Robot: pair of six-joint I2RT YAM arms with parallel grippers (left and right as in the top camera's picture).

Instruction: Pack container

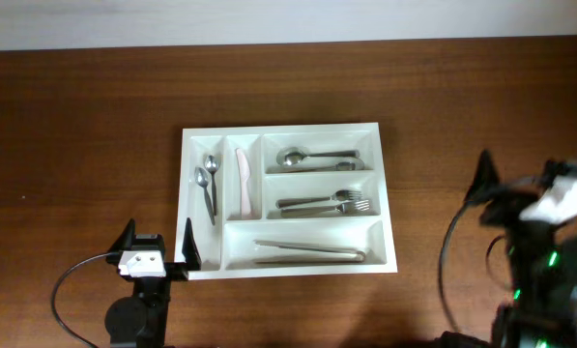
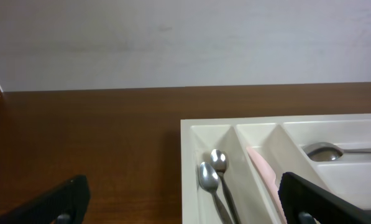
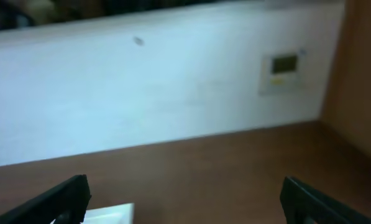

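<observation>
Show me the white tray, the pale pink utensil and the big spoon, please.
white tray (image 1: 278,129): overhead view, on its far rim.
pink utensil (image 1: 242,182): overhead view, mid-length, in the second narrow compartment.
big spoon (image 1: 291,156): overhead view, on its bowl, in the far wide compartment.

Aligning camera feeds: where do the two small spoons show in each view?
Overhead: small spoons, leftmost narrow compartment of the tray.
Left wrist: spoons, bottom centre.
Right wrist: not in it.
Shared landmark: pale pink knife, next compartment to the right.
</observation>
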